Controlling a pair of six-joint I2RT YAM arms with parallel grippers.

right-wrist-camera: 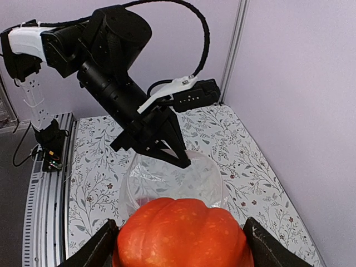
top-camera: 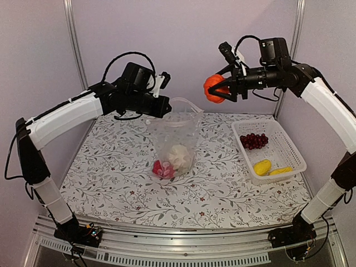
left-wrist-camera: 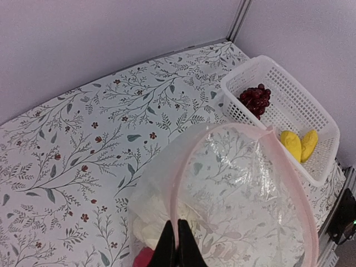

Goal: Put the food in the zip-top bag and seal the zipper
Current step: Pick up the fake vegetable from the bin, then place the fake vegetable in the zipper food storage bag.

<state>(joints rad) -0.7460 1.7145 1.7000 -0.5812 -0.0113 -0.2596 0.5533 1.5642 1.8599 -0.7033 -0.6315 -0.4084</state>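
Top external view gives me the clearest read, so I place everything against the zip-top bag point(top-camera: 175, 139). It stands upright mid-table. My left gripper point(left-wrist-camera: 177, 243) has its fingers pinched together on the rim, holding the mouth wide, so the pinkish zipper point(left-wrist-camera: 179, 172) along that edge is unsealed. The white cauliflower point(top-camera: 179, 156) and red pepper point(top-camera: 162, 168) lie at the bottom of the bag.

My right gripper point(top-camera: 221, 89) clamps the orange round piece point(right-wrist-camera: 181, 236) above the bag and to its right, not yet over the mouth.

In the white basket point(top-camera: 289, 146), right of the bag, sit the grape bunch point(top-camera: 254, 140), the yellow lemon-like piece point(top-camera: 262, 166) and the banana point(top-camera: 281, 170).

By my count two pieces are bagged and one is in the air. Three more wait in the basket, and sealing comes last.
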